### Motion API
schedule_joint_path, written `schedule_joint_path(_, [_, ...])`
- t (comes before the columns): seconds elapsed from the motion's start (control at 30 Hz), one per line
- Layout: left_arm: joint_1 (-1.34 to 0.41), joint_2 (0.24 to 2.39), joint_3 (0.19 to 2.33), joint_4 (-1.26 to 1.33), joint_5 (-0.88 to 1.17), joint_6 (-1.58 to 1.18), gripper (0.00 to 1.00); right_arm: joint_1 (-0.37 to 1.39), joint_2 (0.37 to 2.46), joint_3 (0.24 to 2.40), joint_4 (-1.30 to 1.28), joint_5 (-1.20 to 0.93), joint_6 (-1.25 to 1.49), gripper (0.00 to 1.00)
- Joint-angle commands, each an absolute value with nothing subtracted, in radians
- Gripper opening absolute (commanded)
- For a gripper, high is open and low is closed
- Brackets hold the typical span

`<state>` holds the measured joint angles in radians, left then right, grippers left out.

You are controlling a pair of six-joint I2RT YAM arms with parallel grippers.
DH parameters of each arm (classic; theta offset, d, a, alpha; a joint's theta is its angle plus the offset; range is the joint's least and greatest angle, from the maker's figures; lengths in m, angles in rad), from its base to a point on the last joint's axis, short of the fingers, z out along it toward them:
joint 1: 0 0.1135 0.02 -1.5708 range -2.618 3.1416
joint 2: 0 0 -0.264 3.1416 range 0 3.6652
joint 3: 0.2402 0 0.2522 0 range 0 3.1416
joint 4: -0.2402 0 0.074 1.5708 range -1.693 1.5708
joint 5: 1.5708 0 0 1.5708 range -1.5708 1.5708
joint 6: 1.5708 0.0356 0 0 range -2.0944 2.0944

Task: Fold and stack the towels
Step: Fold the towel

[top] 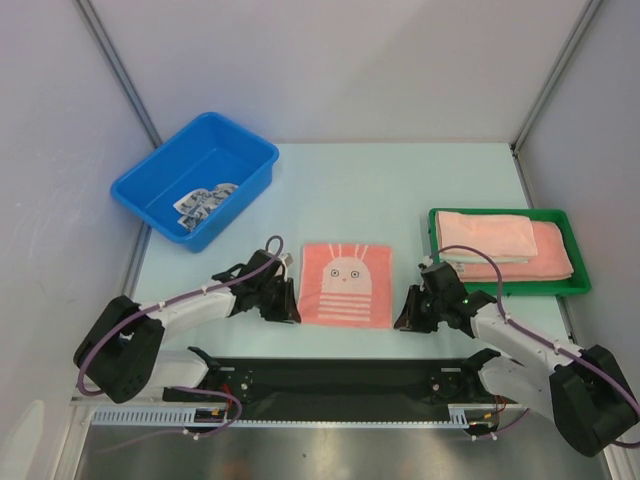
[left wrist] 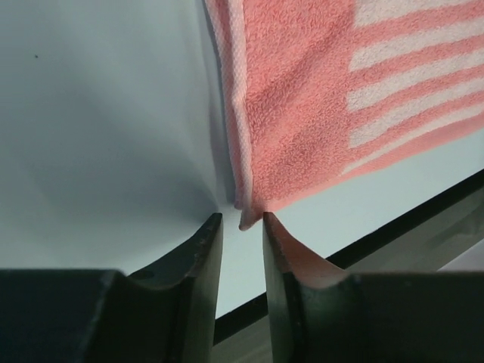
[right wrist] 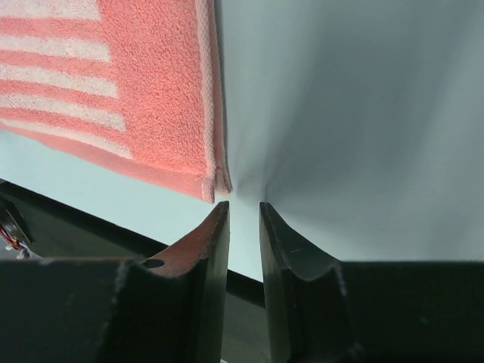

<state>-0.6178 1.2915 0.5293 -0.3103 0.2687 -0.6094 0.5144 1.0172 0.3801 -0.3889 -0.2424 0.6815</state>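
A salmon-pink towel with a white bunny face and stripes lies flat and square in the middle of the table. My left gripper sits low at its near left corner. In the left wrist view the jaws stand slightly open, and the towel has its corner tip just at the gap, not pinched. My right gripper is at the near right corner. In the right wrist view it is narrowly open and empty, with the towel's corner just left of the fingertips.
A green tray at the right holds folded pink towels stacked together. A blue bin at the back left holds a blue-and-white patterned cloth. A black strip runs along the table's near edge in front of both grippers.
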Motion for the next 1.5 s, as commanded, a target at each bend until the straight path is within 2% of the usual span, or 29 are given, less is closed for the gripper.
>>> schedule_joint_path(0.0, [-0.621,1.279,0.578,-0.360,0.275,-0.581,0.34,0.515,0.979,0.425,-0.451,-0.213,0.681,0.28])
schedule_joint_path(0.2, [-0.620,1.239,0.784,-0.511,0.193,-0.543,0.46,0.515,0.969,0.557,-0.508,-0.176,0.687,0.28])
schedule_joint_path(0.47, [-0.598,1.437,0.939,-0.362,0.279,-0.488,0.44,0.540,1.152,0.614,-0.443,-0.157,0.689,0.23])
schedule_joint_path(0.77, [-0.515,1.727,1.074,-0.288,0.285,-0.462,0.40,0.571,1.186,0.473,-0.409,-0.094,0.718,0.19])
schedule_joint_path(1.03, [-0.486,1.741,1.108,-0.321,0.334,-0.460,0.40,0.572,1.105,0.530,-0.483,-0.083,0.696,0.20])
schedule_joint_path(1.17, [-0.483,1.697,1.153,-0.345,0.360,-0.451,0.42,0.555,1.117,0.630,-0.492,-0.080,0.647,0.27])
schedule_joint_path(1.33, [-0.469,1.765,1.226,-0.397,0.331,-0.433,0.42,0.462,1.291,0.776,-0.336,-0.198,0.498,0.26])
schedule_joint_path(1.47, [-0.459,1.822,1.269,-0.399,0.318,-0.425,0.40,0.439,1.529,0.929,-0.273,-0.218,0.368,0.25])
